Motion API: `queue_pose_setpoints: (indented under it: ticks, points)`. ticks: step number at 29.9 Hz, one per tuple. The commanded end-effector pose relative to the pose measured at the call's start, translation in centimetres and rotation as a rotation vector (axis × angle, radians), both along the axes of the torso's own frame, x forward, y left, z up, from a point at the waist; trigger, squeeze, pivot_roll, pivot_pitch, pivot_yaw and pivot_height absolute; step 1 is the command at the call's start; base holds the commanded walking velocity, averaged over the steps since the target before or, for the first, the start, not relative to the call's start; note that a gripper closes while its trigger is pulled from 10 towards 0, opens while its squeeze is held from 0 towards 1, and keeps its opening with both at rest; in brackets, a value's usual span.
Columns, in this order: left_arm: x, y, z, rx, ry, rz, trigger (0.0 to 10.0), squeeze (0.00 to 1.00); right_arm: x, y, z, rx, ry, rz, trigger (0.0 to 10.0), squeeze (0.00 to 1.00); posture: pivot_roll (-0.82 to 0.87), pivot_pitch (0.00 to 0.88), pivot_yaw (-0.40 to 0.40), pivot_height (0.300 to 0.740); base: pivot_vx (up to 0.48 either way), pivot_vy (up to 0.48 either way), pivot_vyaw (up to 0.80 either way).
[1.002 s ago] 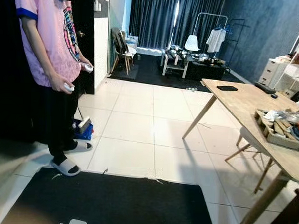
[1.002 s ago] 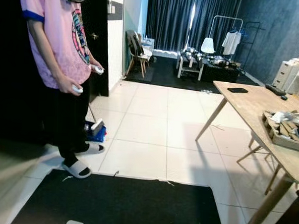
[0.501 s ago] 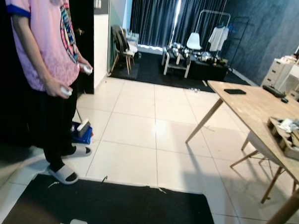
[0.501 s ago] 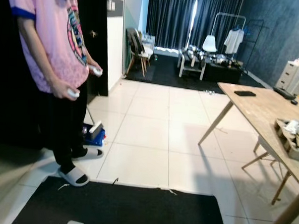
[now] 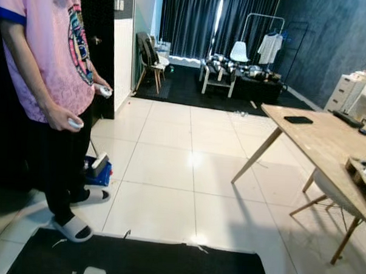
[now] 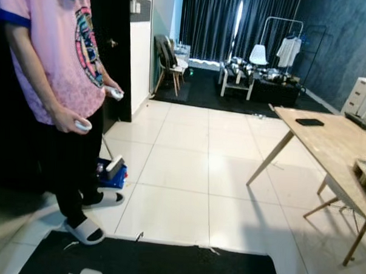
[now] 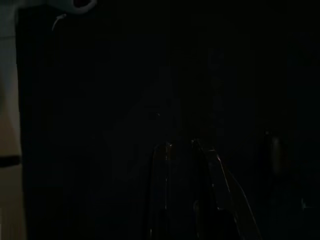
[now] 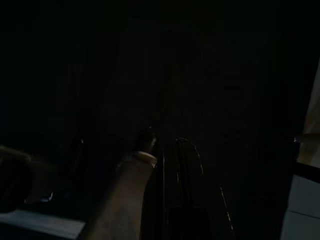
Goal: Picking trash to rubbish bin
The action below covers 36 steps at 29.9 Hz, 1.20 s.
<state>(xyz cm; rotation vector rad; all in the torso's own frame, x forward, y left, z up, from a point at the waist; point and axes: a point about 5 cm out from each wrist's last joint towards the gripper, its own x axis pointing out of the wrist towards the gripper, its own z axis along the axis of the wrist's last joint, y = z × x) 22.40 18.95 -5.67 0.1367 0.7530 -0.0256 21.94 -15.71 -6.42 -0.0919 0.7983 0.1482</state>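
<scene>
Where black mat (image 5: 135, 262) edge meets white tile floor (image 5: 169, 167), open room runs ahead between person (image 5: 46, 76) on left and tabletop (image 5: 328, 149) on right. End effector states: cannot tell. Trash, bin unidentifiable.

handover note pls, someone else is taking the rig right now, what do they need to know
Left gripper and right gripper: both arms are moving in the dark; I cannot tell whether either holds anything.
Scene: white tile floor ahead, black mat at the robot's feet, wooden table on the right with a black phone on it.
A person stands close on the left, with a controller in each hand; a small blue and white item lies on the floor by their feet.
Done: nothing visible. Left: find the trash and the bin, neither identified yet.
</scene>
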Motion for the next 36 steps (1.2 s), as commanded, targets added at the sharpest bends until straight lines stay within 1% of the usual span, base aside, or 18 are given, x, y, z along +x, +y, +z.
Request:
queue_pose_setpoints:
  ticks: [1,18,29,36]
  points:
    - [-0.2,-0.4,-0.2,-0.015,0.008,-0.003,10.0,0.0,-0.8,-0.9,-0.4,-0.009,0.025,-0.026,10.0,0.0,-0.03,0.074,-0.073,0.74,0.33,0.0,-0.8]
    - [-0.3,-0.3,-0.2,-0.013,0.011,-0.006,10.0,0.0,-1.0,-0.9,-0.6,-0.008,0.032,-0.032,10.0,0.0,-0.03,0.077,-0.068,0.74,0.324,0.0,-0.8]
    - [-0.5,-0.3,-0.3,-0.012,0.015,-0.011,10.0,0.0,-1.8,-1.3,-1.0,-0.033,0.061,-0.044,10.0,0.0,-0.03,0.082,-0.063,0.74,0.311,0.0,-0.8]
    - [-0.5,-0.2,-0.3,-0.01,0.016,-0.015,10.0,0.0,-1.8,-1.4,-1.0,-0.037,0.063,-0.05,10.0,0.0,-0.03,0.074,-0.058,0.74,0.302,0.0,-0.8]
